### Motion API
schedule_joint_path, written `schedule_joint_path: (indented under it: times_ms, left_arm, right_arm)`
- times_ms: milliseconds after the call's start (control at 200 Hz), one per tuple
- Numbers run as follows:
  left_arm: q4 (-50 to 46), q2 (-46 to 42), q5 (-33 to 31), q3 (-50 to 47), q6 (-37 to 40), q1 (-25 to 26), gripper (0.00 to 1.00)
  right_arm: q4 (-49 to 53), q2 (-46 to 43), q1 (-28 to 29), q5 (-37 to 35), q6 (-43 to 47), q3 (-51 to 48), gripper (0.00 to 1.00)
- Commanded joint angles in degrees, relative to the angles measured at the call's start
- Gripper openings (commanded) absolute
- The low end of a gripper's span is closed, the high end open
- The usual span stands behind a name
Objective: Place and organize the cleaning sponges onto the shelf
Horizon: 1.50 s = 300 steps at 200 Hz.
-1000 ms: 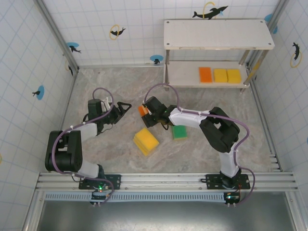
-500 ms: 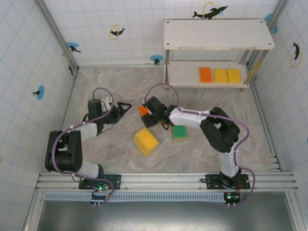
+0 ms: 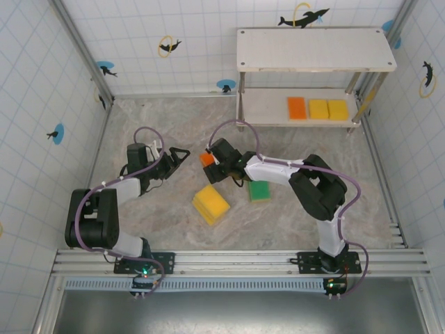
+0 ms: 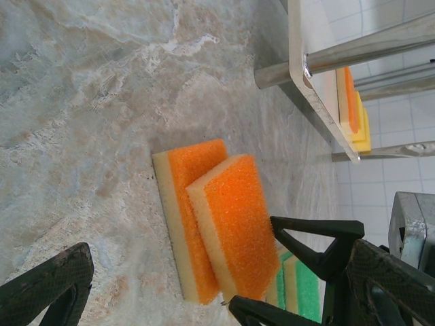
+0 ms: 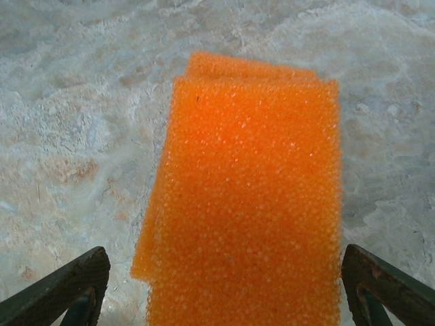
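Observation:
Two orange sponges (image 3: 206,158) lie stacked on the marble floor, the upper one (image 4: 234,224) askew on the lower (image 4: 178,204). My right gripper (image 3: 211,164) is open and straddles the upper orange sponge (image 5: 251,197), its fingers (image 5: 64,292) beside the sponge's edges. My left gripper (image 3: 178,154) stands open just left of the pile, pointing at it, with nothing held. A yellow sponge stack (image 3: 211,204) and a green sponge (image 3: 259,190) lie nearer the front. The shelf (image 3: 264,111) has an orange sponge (image 3: 297,108) and two yellow sponges (image 3: 328,109) on its lower board.
The shelf's top board (image 3: 316,49) is bare. Tiled walls enclose the floor on the left, back and right. The shelf's metal legs (image 4: 340,58) stand just beyond the orange pile. Open marble floor (image 3: 139,125) lies at the back left.
The right gripper has stayed in place over the orange sponges. The left arm has not moved.

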<state>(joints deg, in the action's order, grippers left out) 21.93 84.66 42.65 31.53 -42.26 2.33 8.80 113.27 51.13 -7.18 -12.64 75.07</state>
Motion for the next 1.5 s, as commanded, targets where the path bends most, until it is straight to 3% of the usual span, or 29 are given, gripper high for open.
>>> schedule_joint_path:
  times_ms: [0,1497]
  left_arm:
    - [0.0,-0.1,0.2,0.0,1.0,0.4,0.98]
    - [-0.2,1.3,0.3,0.9,1.1,0.3,0.98]
  right_arm:
    - [-1.7,-1.5,-0.5,0.8,-0.7,-0.5,0.9]
    - [-2.6,2.8,-1.3,1.5,-1.5,-0.9,0.88]
